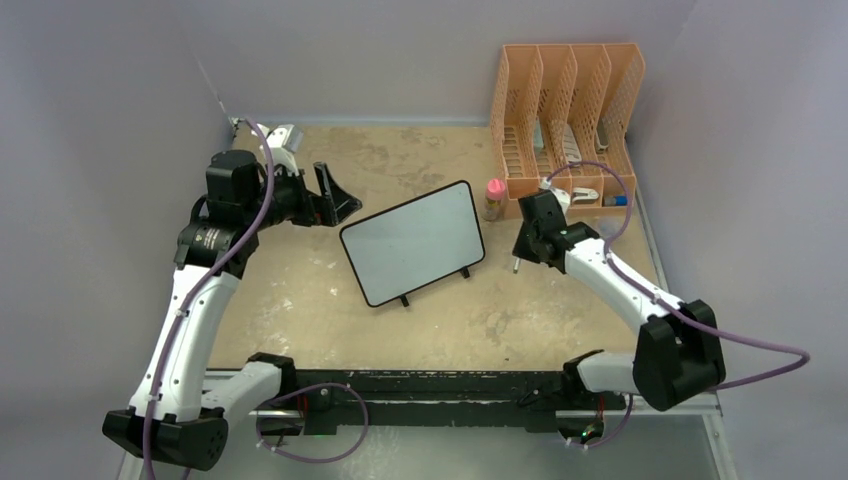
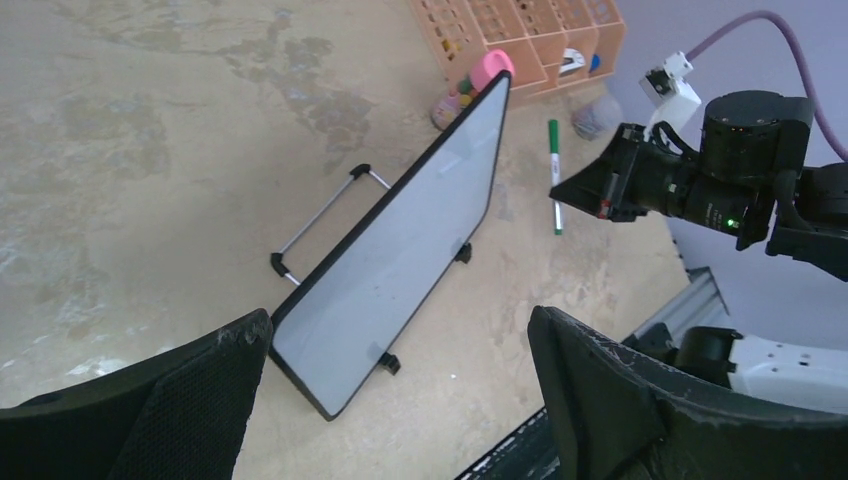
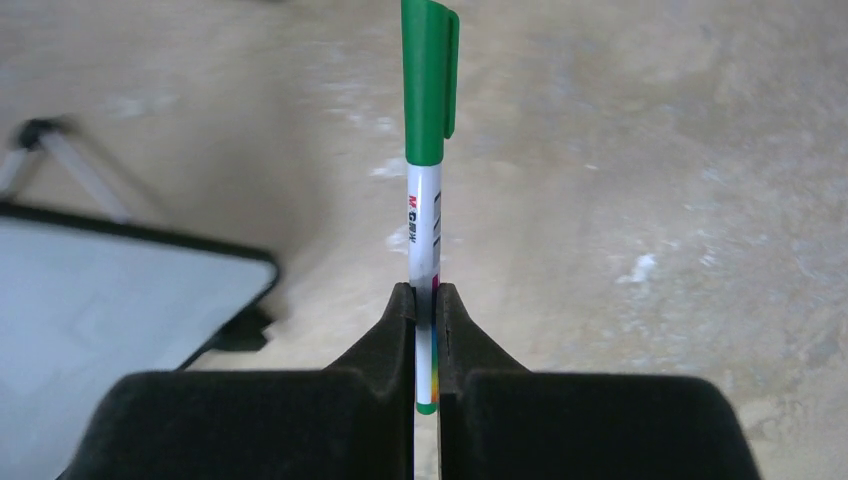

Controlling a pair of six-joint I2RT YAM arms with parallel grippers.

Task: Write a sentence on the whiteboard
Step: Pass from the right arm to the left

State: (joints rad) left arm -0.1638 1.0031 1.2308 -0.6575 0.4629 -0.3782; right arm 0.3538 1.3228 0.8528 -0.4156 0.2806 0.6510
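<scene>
- Two arms flank the whiteboard [image 1: 415,243] in the top view. It stands on its feet at mid-frame on the counter [image 1: 300,300], and its face is blank. The left gripper [image 1: 335,200], upper left of the board, is spread and empty. The right gripper [image 1: 519,255], just right of it, pinches a marker [image 1: 516,266].
- Left wrist view: the whiteboard [image 2: 400,260] sits at centre with nothing written on it. The marker [image 2: 554,175] is held by the right gripper [image 2: 572,190] at upper right, between the board and that arm.
- Right wrist view: the gripper [image 3: 427,310] is pressed onto the marker's white barrel [image 3: 427,220], green cap on. Red "M&G" is readable; other print is too small.
- Judged step: marker grasped, writing not begun. Next the cap must come off, likely pulled by the left gripper, before the tip meets the board.
</scene>
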